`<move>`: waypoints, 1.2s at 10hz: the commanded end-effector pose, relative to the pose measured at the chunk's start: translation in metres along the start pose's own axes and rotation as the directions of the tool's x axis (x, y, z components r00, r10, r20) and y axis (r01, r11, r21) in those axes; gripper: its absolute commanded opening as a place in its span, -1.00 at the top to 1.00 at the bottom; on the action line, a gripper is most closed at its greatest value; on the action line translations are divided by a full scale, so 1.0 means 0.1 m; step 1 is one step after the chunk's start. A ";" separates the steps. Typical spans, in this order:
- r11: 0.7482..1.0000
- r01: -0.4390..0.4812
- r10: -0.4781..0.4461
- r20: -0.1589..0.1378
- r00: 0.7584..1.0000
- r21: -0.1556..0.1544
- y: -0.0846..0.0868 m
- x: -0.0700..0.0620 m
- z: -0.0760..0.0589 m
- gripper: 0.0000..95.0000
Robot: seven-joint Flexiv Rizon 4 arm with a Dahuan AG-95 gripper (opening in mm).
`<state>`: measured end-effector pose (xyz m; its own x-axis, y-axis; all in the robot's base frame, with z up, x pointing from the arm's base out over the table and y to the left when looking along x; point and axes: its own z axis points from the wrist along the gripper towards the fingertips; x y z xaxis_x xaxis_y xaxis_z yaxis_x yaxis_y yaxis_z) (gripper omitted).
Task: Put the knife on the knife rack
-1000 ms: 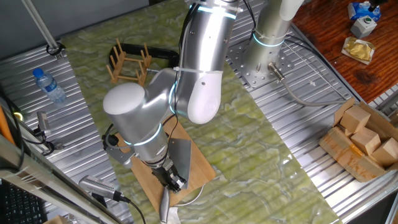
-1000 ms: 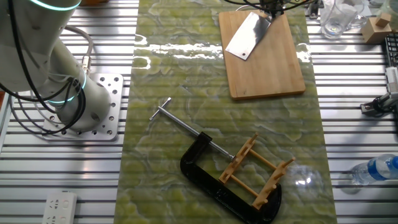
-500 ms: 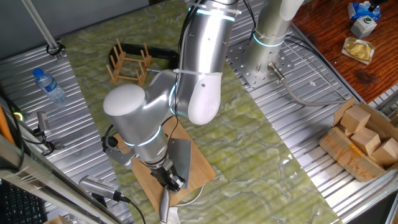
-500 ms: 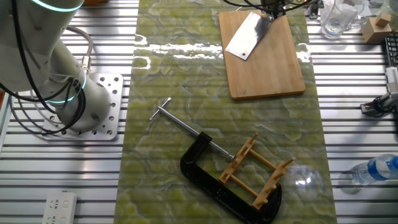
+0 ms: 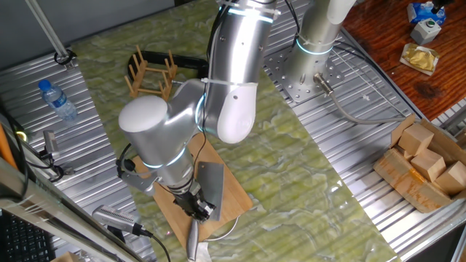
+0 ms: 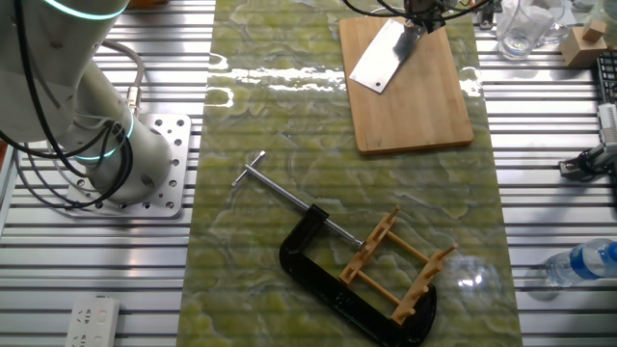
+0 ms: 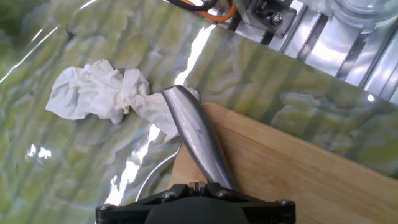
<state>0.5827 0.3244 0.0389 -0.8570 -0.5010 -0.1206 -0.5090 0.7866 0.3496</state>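
The knife lies on the bamboo cutting board [image 5: 234,198], its broad grey blade [image 5: 210,184] pointing up the board in one fixed view. From the other fixed view the blade [image 6: 383,55] sits at the board's far left corner. My gripper [image 5: 197,209] is at the board's near end, shut on the knife's slim silver handle [image 7: 196,136], which runs out ahead of my gripper [image 7: 210,184] in the hand view. In the other fixed view my gripper [image 6: 421,17] is at the top edge. The knife rack [image 5: 151,73] stands far off across the green mat, its wooden pegs [image 6: 400,265] upright.
A black C-clamp [image 6: 323,275] with a steel bar grips the rack's base. A crumpled white tissue [image 7: 102,93] lies on the mat beyond the handle's tip. A water bottle [image 5: 57,100] lies on the metal table, and a box of wooden blocks [image 5: 426,164] sits at the right.
The arm and my gripper have shifted very slightly to the left with the knife in it. The blade has barely moved on the board.
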 end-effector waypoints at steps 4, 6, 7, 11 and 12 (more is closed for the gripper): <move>1.000 0.019 -0.019 -0.004 1.000 0.001 -0.03 0.02 -0.04 1.00; 1.000 -0.022 0.022 0.000 1.000 -0.002 0.00 -0.03 -0.01 1.00; 0.999 -0.035 0.035 0.002 0.999 0.002 0.04 -0.06 0.01 1.00; 0.998 0.009 -0.009 0.000 1.000 0.068 0.01 -0.08 0.03 1.00; 0.997 0.023 -0.023 -0.001 1.000 0.073 -0.02 -0.08 0.03 1.00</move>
<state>0.5894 0.3283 0.0367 -0.8522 -0.5079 -0.1254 -0.5218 0.8077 0.2745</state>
